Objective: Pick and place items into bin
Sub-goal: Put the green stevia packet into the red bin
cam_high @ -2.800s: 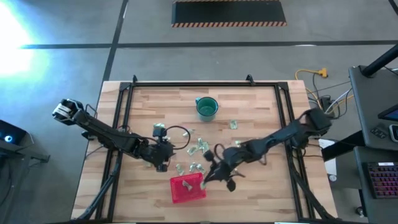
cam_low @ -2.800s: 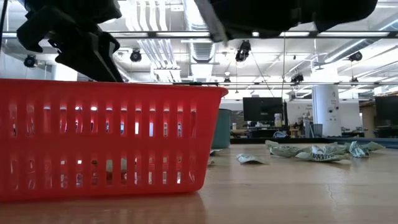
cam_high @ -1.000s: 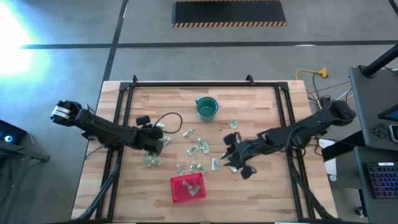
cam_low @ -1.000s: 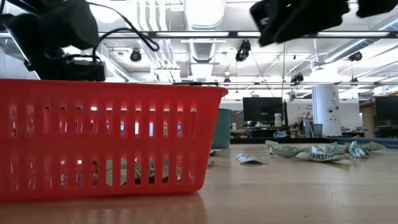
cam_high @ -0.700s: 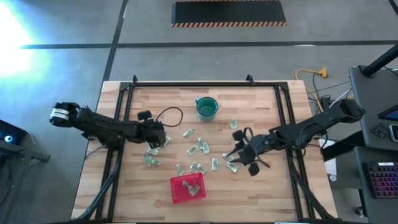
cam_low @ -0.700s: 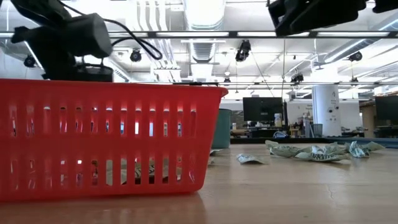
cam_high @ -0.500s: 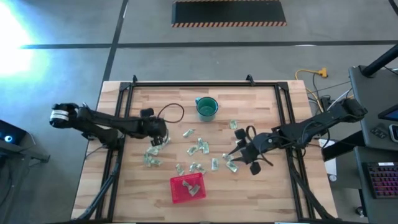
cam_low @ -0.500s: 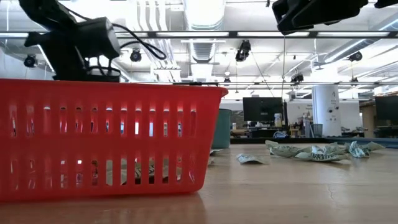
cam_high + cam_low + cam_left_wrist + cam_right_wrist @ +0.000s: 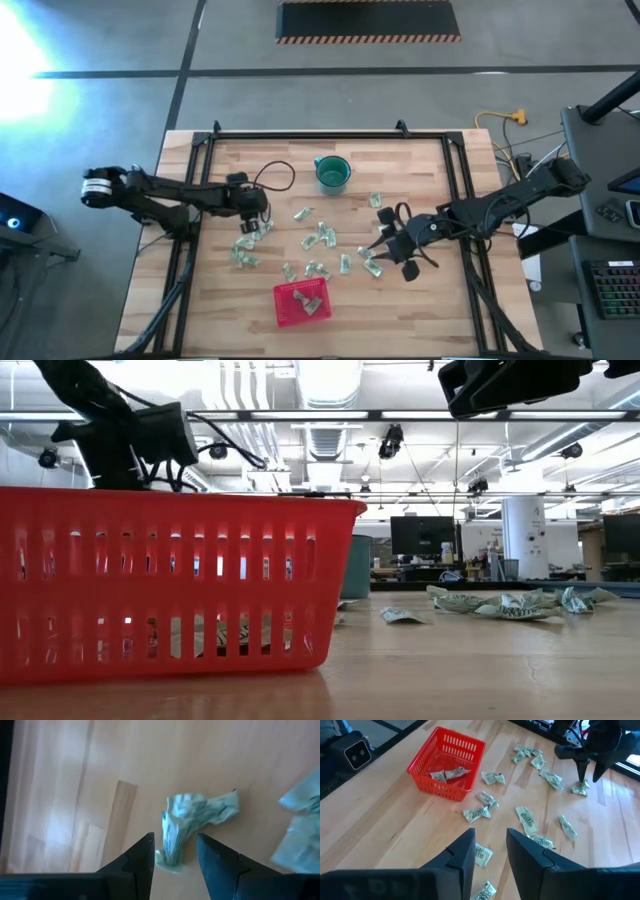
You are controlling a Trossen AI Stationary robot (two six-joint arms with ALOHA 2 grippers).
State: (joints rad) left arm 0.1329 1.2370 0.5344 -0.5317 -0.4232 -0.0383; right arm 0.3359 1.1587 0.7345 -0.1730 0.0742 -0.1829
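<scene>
Several pale green wrapped items (image 9: 318,236) lie scattered on the wooden table. Two more lie in the red bin (image 9: 283,310) near the front edge, also in the right wrist view (image 9: 447,774). My left gripper (image 9: 256,216) points down, open, over one crumpled item (image 9: 196,812) on the left; its fingers stand on either side of that item's near end without touching it. My right gripper (image 9: 380,246) hovers open above the items right of centre, over one item (image 9: 481,854).
A round teal cup (image 9: 332,173) stands at the far middle of the table. A black frame (image 9: 200,170) runs along the table's sides. Bare wood lies between the bin and the right edge. The left arm's cable (image 9: 275,178) loops above the table.
My left gripper has swung toward the table's far edge and turned at the wrist, ending over another item. My right gripper has drawn back toward the table's right edge, then kept still. The bin has not moved, but one more item now lies in it.
</scene>
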